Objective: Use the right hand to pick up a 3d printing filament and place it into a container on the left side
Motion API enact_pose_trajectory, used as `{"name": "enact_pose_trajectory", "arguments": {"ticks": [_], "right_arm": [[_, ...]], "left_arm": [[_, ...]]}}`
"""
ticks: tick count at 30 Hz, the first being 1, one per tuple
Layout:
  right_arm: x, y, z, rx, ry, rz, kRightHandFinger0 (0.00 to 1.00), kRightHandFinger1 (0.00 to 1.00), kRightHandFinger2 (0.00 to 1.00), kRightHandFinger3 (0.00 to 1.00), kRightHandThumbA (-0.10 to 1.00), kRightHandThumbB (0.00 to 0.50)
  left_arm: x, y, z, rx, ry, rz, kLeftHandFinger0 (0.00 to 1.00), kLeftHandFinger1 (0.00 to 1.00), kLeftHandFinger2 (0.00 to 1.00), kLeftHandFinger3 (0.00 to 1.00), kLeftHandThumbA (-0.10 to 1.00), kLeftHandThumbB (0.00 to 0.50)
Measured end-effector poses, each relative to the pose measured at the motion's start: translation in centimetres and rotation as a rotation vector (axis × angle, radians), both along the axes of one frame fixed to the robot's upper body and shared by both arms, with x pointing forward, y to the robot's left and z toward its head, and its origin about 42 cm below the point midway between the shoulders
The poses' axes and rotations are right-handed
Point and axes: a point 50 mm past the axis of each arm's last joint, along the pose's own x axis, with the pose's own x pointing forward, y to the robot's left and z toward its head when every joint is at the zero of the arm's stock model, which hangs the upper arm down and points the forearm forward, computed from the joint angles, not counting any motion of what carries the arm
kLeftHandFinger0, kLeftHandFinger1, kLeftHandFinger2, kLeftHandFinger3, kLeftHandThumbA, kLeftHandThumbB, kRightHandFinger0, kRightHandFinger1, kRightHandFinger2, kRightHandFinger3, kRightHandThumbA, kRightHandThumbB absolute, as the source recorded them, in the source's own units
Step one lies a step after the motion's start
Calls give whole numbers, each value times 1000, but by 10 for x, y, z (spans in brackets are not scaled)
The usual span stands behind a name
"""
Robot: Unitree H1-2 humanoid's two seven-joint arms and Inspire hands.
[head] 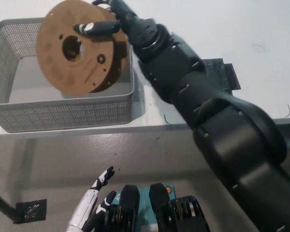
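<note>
One filament spool [79, 46] fills the upper left of your head view, and no brand, label or writing can be read on it or on anything else here. Your right robot hand [108, 19] is closed on that spool: black fingers [94, 28] lie across the top of its brown cardboard face, gripping it at the rim. The spool is a flat round disc with a dark centre hole and a few small holes around it, and a dark band of wound filament shows along its lower right edge. It is held tilted, above the right half of the container [19, 113], overlapping the far and right walls in the picture; you cannot tell whether it touches them.

The container is a grey rectangular basket with perforated mesh walls and a smooth floor, standing on the white worktop [261, 34]. A dark square patch [227, 75] lies on the worktop, partly hidden behind your black arm.

Your left robot hand [97, 193] rests low, below the worktop edge, fingers spread and holding nothing.
</note>
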Motion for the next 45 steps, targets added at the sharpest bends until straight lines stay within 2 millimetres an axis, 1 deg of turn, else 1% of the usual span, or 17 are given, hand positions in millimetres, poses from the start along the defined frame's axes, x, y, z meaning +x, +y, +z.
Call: {"name": "enact_pose_trajectory", "arguments": {"ticks": [1, 3, 9, 15, 18, 22, 24, 28, 30, 32, 34, 36, 37, 38, 40, 43, 45], "right_arm": [[-2, 5, 4, 5, -8, 15, 1000, 1000, 1000, 1000, 650, 480], [-3, 10, 17, 6, -28, 51, 1000, 1000, 1000, 1000, 763, 500], [-8, 24, 64, 6, -130, 129, 1000, 1000, 1000, 1000, 884, 500], [-5, 18, 76, -5, -178, 138, 1000, 1000, 1000, 1000, 925, 500], [2, 0, 82, -16, -204, 115, 1000, 1000, 1000, 1000, 913, 483], [19, -45, 101, -32, -252, 66, 1000, 1000, 1000, 1000, 881, 456], [25, -66, 111, -33, -276, 50, 1000, 1000, 1000, 1000, 931, 451], [30, -122, 155, -42, -423, 42, 1000, 1000, 1000, 1000, 957, 455], [28, -142, 164, -41, -471, 38, 1000, 1000, 1000, 1000, 1000, 436], [27, -157, 161, -39, -502, 40, 1000, 1000, 1000, 1000, 1000, 401], [26, -166, 150, -36, -503, 39, 1000, 1000, 1000, 1000, 1000, 380], [24, -179, 126, -31, -498, 42, 1000, 1000, 1000, 1000, 1000, 478], [22, -181, 118, -28, -496, 46, 1000, 1000, 1000, 1000, 1000, 490], [21, -183, 108, -26, -488, 48, 1000, 1000, 1000, 1000, 1000, 490], [16, -190, 79, -18, -466, 55, 1000, 1000, 1000, 1000, 1000, 417], [6, -198, 38, -7, -428, 61, 1000, 1000, 1000, 1000, 1000, 434], [-2, -203, 13, 0, -404, 63, 1000, 1000, 1000, 1000, 1000, 416]], "left_arm": [[0, 0, 0, 1, 0, -3, 1000, 1000, 1000, 1000, 1000, 175], [0, 0, 0, 5, 1, -9, 1000, 1000, 1000, 1000, 1000, 176], [0, 1, 1, 12, 4, -21, 1000, 1000, 1000, 1000, 1000, 175], [0, 1, 1, 14, 7, -29, 1000, 1000, 1000, 1000, 1000, 183], [0, 1, 1, 15, 7, -31, 1000, 1000, 1000, 1000, 1000, 161], [0, 1, 1, 15, 8, -33, 1000, 1000, 1000, 1000, 1000, 151], [1, 1, 1, 15, 8, -33, 1000, 1000, 1000, 1000, 1000, 149], [1, 1, 1, 12, 8, -33, 1000, 1000, 1000, 1000, 1000, 152], [1, 2, 1, 13, 10, -30, 1000, 1000, 1000, 1000, 1000, 155], [1, 2, 1, 13, 13, -28, 1000, 1000, 1000, 1000, 1000, 124], [1, 2, 0, 14, 14, -28, 1000, 1000, 1000, 1000, 1000, 136], [1, 3, 0, 14, 16, -28, 1000, 1000, 1000, 1000, 1000, 128], [1, 3, 0, 14, 17, -27, 1000, 1000, 1000, 1000, 1000, 125], [1, 3, 0, 14, 17, -27, 1000, 1000, 1000, 1000, 1000, 124], [1, 3, -1, 15, 19, -27, 1000, 1000, 1000, 1000, 1000, 123], [1, 3, -1, 15, 21, -27, 1000, 1000, 1000, 1000, 1000, 134], [1, 3, -1, 15, 21, -26, 1000, 1000, 1000, 1000, 1000, 131]]}}
